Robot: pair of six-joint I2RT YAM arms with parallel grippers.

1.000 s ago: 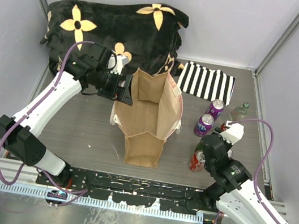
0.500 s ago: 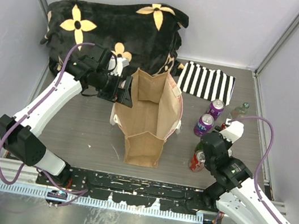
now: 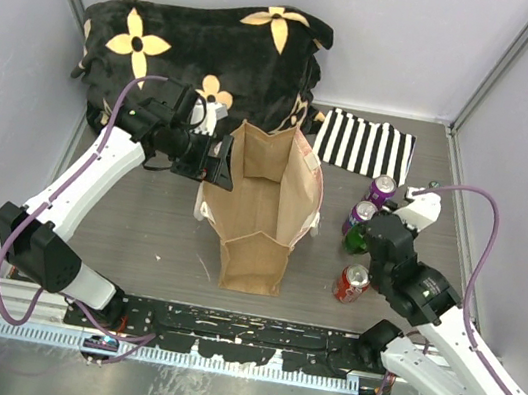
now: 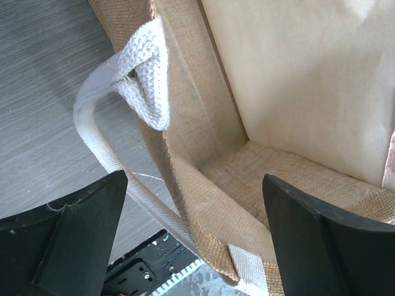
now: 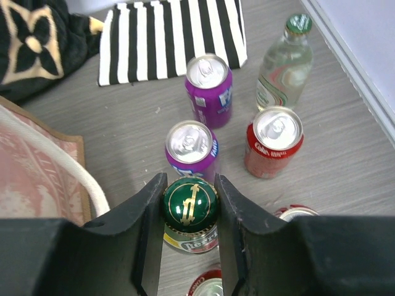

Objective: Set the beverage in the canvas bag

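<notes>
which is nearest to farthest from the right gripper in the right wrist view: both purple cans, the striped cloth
1. nearer purple can, just ahead of the right gripper holding the dark green bottle
2. farther purple can, behind the first, slightly right
3. striped cloth, farthest, upper left
</notes>
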